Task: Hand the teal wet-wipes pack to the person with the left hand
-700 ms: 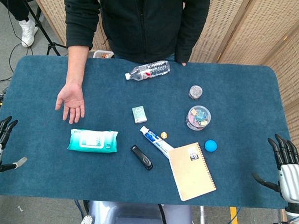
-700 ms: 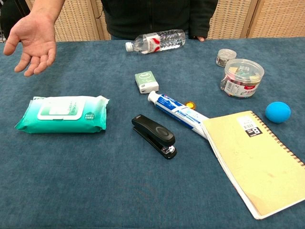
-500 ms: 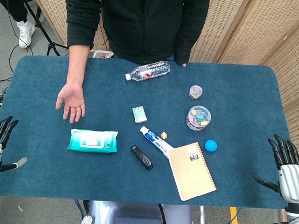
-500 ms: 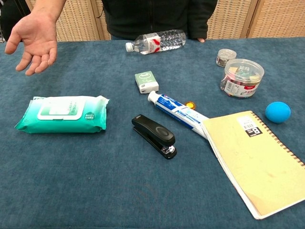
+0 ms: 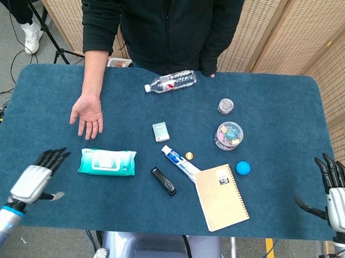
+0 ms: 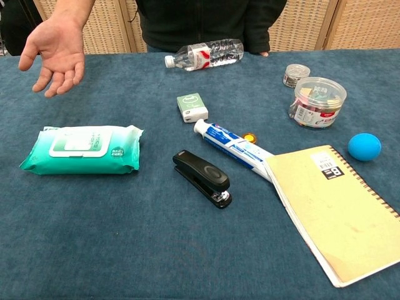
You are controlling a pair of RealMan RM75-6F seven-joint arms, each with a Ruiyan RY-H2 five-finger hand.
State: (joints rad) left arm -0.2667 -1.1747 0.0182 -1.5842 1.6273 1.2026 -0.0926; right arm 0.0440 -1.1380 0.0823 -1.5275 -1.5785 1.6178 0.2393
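The teal wet-wipes pack (image 5: pixel 107 162) (image 6: pixel 81 149) lies flat on the blue table, left of the middle. My left hand (image 5: pixel 39 177) hovers over the table just left of the pack, fingers spread, holding nothing; the chest view does not show it. The person's open palm (image 5: pixel 88 114) (image 6: pixel 56 55) waits face up beyond the pack. At the table's right edge my right hand (image 5: pixel 336 190) stays open and empty.
A black stapler (image 5: pixel 163 181), a toothpaste tube (image 5: pixel 179 162), a small green box (image 5: pixel 160 131) and a tan notebook (image 5: pixel 221 196) lie right of the pack. Further back are a water bottle (image 5: pixel 171 81), a clear jar (image 5: pixel 228 135), a small tin (image 5: pixel 225 105) and a blue ball (image 5: pixel 243 167).
My left hand has come in from the table's left edge toward the pack. The person's palm shifted slightly right. The right hand stayed where it was.
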